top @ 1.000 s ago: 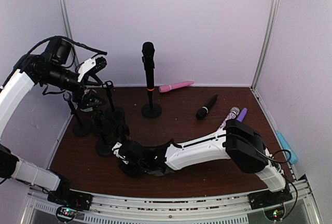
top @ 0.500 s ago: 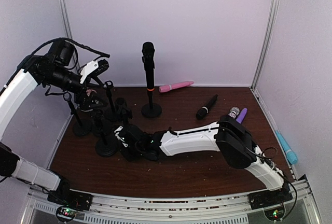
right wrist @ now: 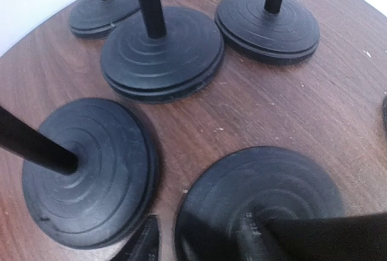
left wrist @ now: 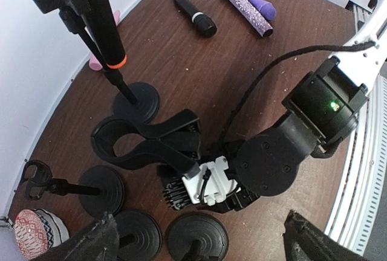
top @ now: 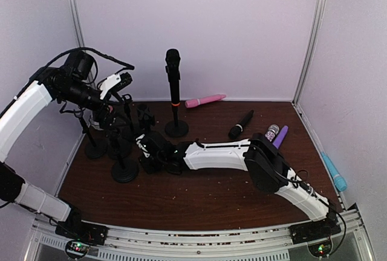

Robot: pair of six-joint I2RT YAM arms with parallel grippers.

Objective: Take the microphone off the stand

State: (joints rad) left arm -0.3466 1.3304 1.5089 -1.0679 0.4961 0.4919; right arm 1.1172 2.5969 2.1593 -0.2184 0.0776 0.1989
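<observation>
The black microphone [top: 173, 67] stands upright in its stand [top: 176, 129] at the back middle, an orange ring on its lower end [left wrist: 118, 61]. No gripper touches it. My left gripper [top: 118, 83] hovers high at the left, open wide, its fingertips [left wrist: 91, 243] at the bottom corners of the left wrist view. My right arm lies stretched across the table to the left. Its gripper [left wrist: 106, 143] sits low among the empty stands, left of the microphone's base [left wrist: 138, 101], jaws part open, a stand base showing between them. One right fingertip [right wrist: 145, 243] shows beside a stand base [right wrist: 260, 194].
Several empty black stands [top: 124, 173] crowd the back left corner. A pink microphone [top: 205, 100], a black one [top: 240, 124] and a purple glitter one [top: 275, 133] lie on the table at the back right. A blue one [top: 334, 173] lies against the right wall. White walls enclose the table.
My right gripper has slid away from the near edge, deeper into the cluster of stands. My left gripper has shifted slightly right. The microphone has stayed in its stand.
</observation>
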